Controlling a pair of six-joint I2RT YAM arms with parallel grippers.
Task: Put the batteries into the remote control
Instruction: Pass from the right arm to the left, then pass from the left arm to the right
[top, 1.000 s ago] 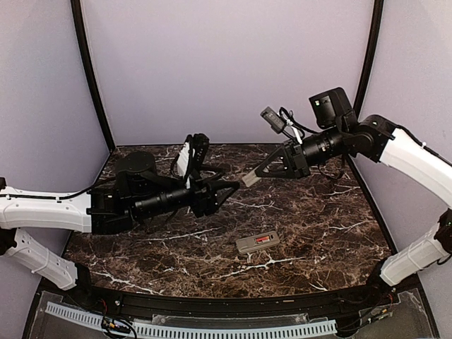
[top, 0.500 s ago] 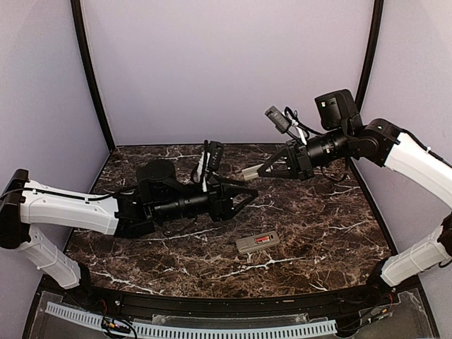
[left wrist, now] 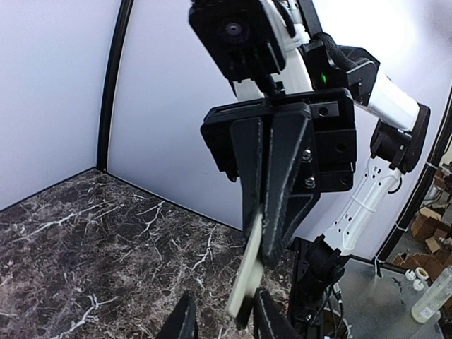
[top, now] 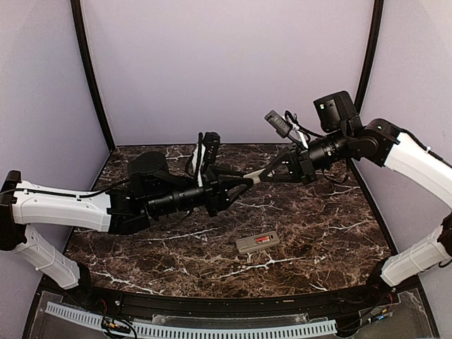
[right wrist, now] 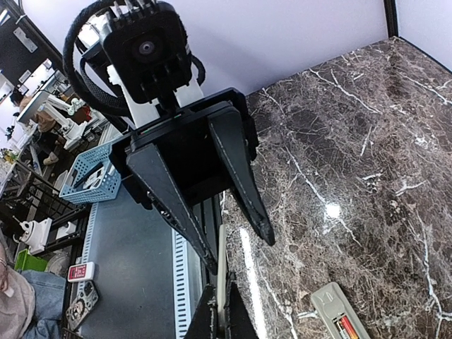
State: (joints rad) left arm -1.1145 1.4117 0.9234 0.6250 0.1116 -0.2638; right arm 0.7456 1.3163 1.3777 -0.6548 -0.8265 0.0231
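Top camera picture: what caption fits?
Right gripper holds a thin pale flat plate out to the left gripper; grey remote control lies on the table.

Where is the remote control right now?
From the top camera, the remote control lies back-up on the marble table, right of centre toward the near edge, red batteries showing in its recess; nothing touches it.
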